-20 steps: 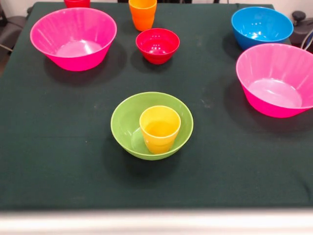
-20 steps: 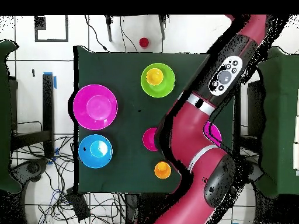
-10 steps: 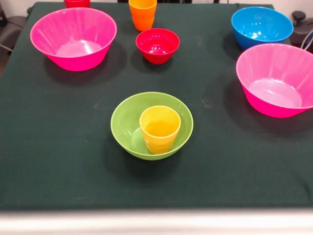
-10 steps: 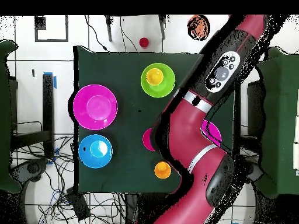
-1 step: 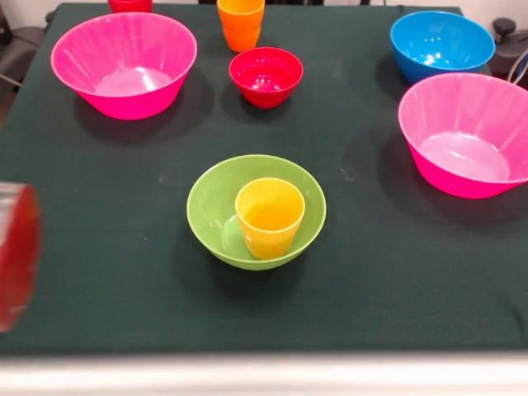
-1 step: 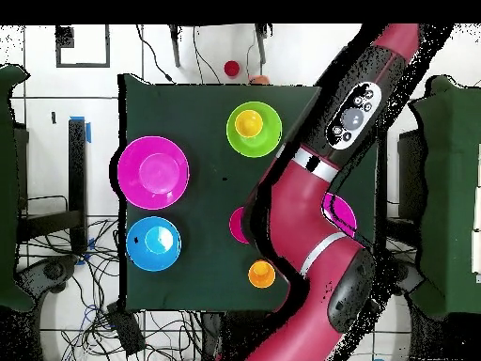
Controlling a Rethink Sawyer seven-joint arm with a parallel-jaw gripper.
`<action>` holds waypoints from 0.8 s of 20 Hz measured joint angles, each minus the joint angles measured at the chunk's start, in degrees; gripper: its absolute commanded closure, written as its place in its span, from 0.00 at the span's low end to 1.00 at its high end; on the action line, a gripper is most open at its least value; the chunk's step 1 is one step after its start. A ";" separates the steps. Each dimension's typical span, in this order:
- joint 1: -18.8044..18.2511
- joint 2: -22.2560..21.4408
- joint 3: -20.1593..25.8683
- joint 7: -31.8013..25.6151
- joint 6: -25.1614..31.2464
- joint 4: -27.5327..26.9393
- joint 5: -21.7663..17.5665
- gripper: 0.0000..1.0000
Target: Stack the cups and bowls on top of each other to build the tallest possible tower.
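Gripper (image 5: 16,256) just a red blur at the edge, grip can't be told.
Five bowls (image 5: 124,66), three cups (image 5: 241,23); yellow cup (image 5: 269,216) sits inside lime-green bowl (image 5: 210,206).

Dark green cloth (image 5: 99,313) covers the square table (image 6: 141,282), whose pale front edge (image 5: 264,375) runs along the bottom of the front view. White tiled floor (image 6: 85,56) with dark grout lines surrounds the table. Tangled black cables (image 6: 94,310) lie on the floor at one corner. Blue tape marks (image 6: 86,127) sit beside the table edge. Dark green furniture (image 6: 446,179) stands on either side.
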 measured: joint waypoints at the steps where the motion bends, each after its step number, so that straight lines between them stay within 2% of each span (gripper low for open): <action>1: 0.18 -0.04 -1.38 0.30 1.66 0.46 1.94 0.00; 6: 0.93 -0.04 -8.24 4.13 9.11 3.08 11.38 0.00; 9: 1.23 0.02 -13.49 9.50 13.16 5.77 17.95 0.00; 16: 1.28 0.01 -22.77 23.99 15.11 10.79 28.30 0.00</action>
